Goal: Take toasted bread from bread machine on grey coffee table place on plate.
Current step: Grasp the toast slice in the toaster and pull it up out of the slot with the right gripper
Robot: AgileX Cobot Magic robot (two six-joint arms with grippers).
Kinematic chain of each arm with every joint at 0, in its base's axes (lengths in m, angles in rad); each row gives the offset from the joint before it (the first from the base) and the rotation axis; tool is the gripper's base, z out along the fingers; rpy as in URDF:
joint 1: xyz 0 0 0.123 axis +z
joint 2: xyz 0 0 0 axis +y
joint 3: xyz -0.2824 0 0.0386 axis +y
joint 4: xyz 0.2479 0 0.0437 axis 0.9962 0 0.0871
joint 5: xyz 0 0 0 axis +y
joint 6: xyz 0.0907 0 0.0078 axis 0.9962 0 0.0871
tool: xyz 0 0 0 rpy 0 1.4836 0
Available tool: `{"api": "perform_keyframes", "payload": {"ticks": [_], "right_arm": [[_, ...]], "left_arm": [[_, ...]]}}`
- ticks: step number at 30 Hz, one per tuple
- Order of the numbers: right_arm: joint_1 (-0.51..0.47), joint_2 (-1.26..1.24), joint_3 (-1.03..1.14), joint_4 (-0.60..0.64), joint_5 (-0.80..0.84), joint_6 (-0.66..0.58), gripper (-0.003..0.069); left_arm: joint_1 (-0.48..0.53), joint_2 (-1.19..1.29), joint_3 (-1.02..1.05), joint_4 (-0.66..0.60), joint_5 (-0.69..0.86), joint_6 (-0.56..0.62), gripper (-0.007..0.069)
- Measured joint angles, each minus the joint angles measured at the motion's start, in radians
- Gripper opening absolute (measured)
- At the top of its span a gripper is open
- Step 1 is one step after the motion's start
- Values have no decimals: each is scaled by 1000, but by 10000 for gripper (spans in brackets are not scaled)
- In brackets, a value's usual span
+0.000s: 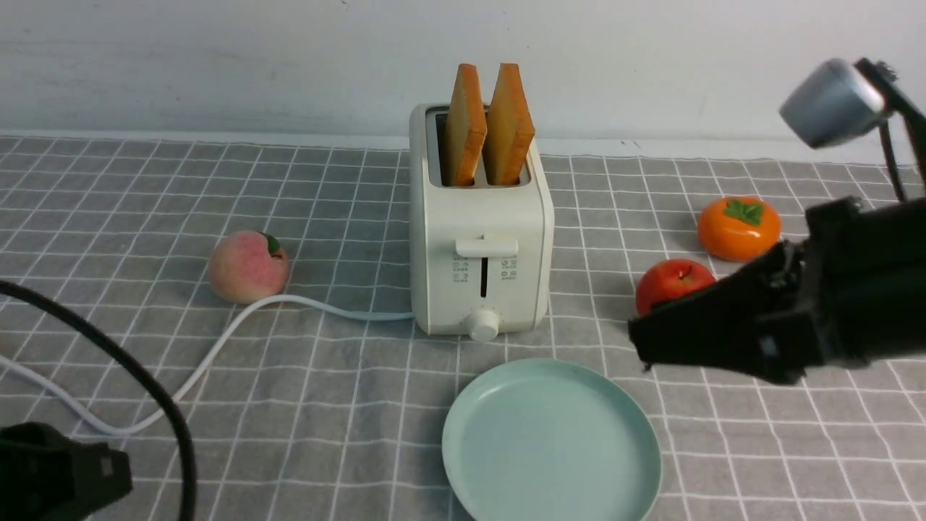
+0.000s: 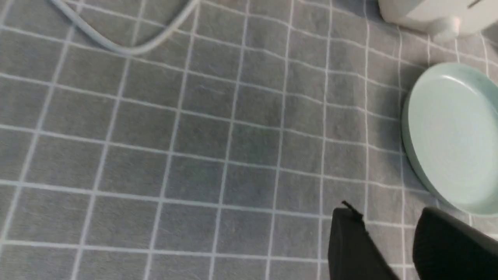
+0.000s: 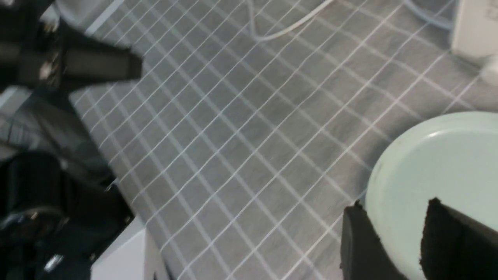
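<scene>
Both toasted bread [image 1: 508, 123] slices upright in bread machine [image 1: 481, 239] slots, upper centre; plate [image 1: 550, 441] bare, lower centre. Empty right claw [image 1: 644, 344] apart, mid right; left claw [image 2: 385, 212] apart. Best pinch one slice across flat faces near top, lift straight up

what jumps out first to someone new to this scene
The cream-white toaster stands in the middle with two golden toast slices sticking out of its slots. An empty mint-green plate lies in front of it, and the right gripper hangs to the plate's right, partly hiding a red apple.
</scene>
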Motion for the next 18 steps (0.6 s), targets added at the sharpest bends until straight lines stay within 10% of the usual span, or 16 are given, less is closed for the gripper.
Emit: {"api": "perform_keyframes", "payload": {"ticks": [18], "right_arm": [[-46,456,-414,-103,-189,120,351]], "left_arm": [[0,396,-298,-189,48,243,238]]}}
